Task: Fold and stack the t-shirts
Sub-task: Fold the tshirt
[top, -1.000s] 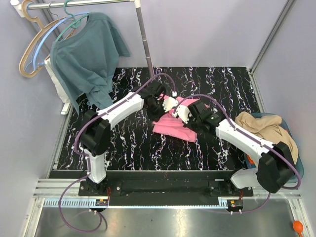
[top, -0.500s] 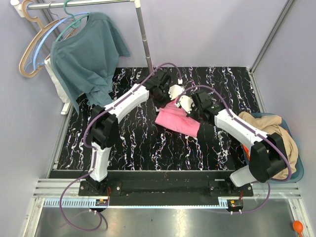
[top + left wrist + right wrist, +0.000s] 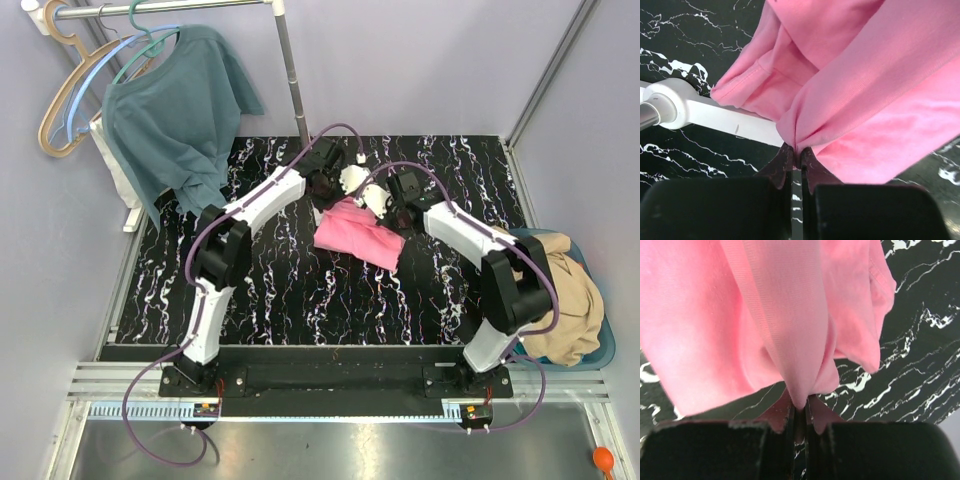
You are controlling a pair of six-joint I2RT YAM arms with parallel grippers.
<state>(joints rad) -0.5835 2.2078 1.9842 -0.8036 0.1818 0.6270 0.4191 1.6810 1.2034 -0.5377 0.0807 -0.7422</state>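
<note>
pink t-shirt (image 3: 356, 232): soft matt cloth

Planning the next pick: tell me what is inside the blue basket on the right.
A crumpled tan-beige t-shirt lies heaped in the blue basket. Anything beneath it is covered, and the right arm hides the basket's left side.

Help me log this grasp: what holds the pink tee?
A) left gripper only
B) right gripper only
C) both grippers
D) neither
C: in the wrist views the left gripper and the right gripper each pinch a fold of the pink tee between shut jaws.
</note>
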